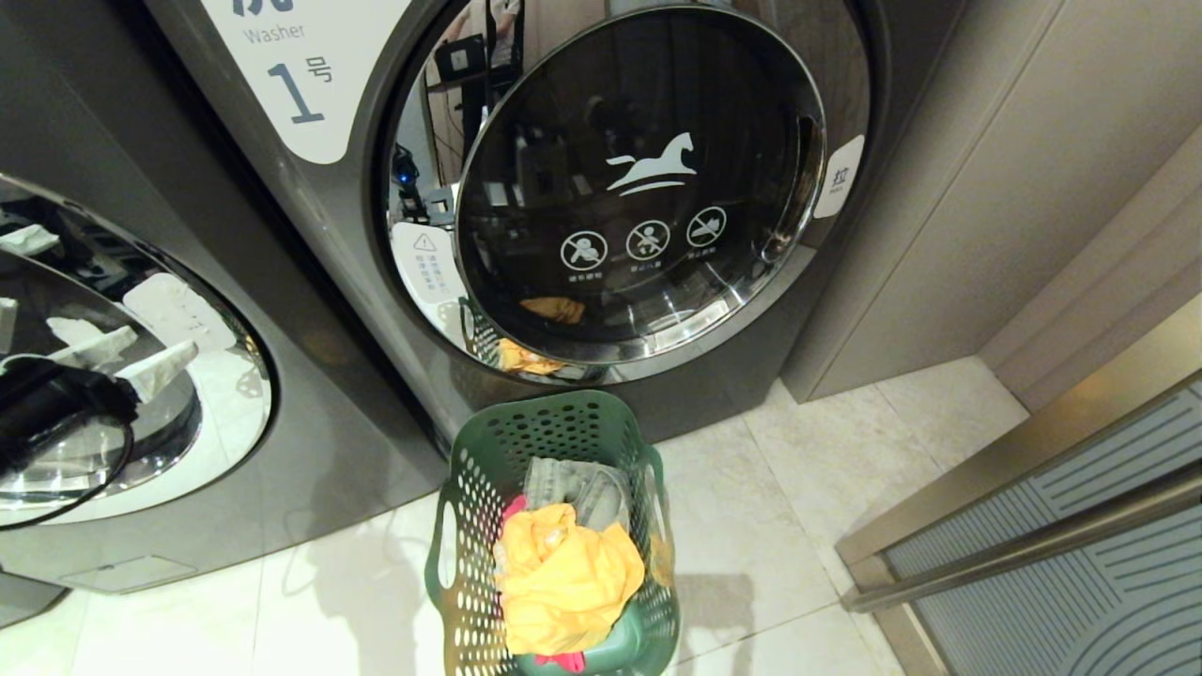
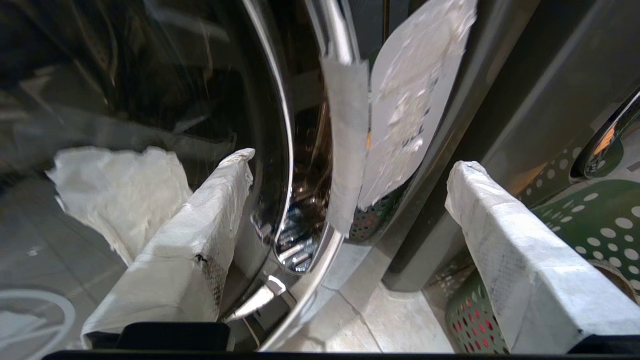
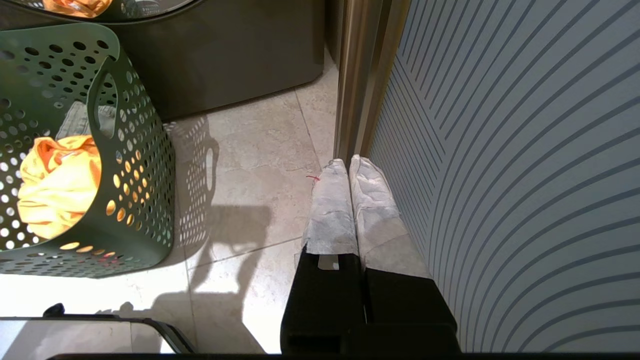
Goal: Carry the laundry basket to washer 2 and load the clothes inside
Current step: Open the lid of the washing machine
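Green laundry basket [image 1: 470,526] sits on the tile floor [image 1: 808,526] just before the washer marked 1 [image 1: 648,188], door shut; yellow garment [image 1: 563,582] on top, grey denim [image 1: 577,488] behind. Left claw [image 2: 350,200] released, spread at the neighbouring washer's door rim [image 2: 280,125]. Right claw [image 3: 352,200] clenched, empty, beside a striped panel [image 3: 525,175].

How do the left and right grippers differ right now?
Opening: the left gripper stands wide open; the right gripper is shut, fingers pressed together.
Place: the left one faces the chrome rim of a washer door; the right one hangs over the floor beside a striped panel, apart from the basket.
Shared: both have white-wrapped fingers and hold nothing.
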`<state>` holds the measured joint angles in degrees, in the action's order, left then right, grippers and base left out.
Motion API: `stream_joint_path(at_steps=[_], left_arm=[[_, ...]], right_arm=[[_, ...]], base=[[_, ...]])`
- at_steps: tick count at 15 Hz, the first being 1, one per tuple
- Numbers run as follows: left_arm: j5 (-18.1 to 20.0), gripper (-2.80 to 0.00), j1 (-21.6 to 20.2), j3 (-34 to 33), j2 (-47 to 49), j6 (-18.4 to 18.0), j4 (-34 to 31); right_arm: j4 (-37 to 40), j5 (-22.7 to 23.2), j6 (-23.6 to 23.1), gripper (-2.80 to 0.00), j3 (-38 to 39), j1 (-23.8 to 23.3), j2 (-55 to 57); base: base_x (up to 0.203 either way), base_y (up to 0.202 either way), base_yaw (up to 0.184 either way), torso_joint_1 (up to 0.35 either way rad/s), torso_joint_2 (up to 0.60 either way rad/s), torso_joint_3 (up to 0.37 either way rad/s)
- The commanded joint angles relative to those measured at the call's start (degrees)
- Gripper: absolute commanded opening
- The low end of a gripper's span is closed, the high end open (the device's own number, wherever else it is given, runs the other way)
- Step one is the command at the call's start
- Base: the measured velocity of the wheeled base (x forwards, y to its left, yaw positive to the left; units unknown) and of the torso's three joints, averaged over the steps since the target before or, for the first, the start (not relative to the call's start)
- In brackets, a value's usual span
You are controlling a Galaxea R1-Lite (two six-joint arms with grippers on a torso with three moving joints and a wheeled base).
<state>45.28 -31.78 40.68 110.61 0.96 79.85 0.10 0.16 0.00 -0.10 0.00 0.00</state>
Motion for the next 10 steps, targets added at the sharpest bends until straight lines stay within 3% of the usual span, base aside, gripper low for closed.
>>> stream_joint_path(at_steps=[1,10], left_arm=[[0.24,0.00,0.05,-0.51,-0.04,0.17,1.54],[0.53,0.00,0.96,-1.92,-1.79,1.16,2.19]], right_arm=[[-0.01,0.02,0.00,-2.80,0.01,0.00,0.09],[-0.01,0.02,0.00,-2.80,0.01,0.00,0.09]], base=[[0.000,0.000,0.000,0.000,0.00,0.000],[0.000,0.000,0.000,0.000,0.00,0.000]])
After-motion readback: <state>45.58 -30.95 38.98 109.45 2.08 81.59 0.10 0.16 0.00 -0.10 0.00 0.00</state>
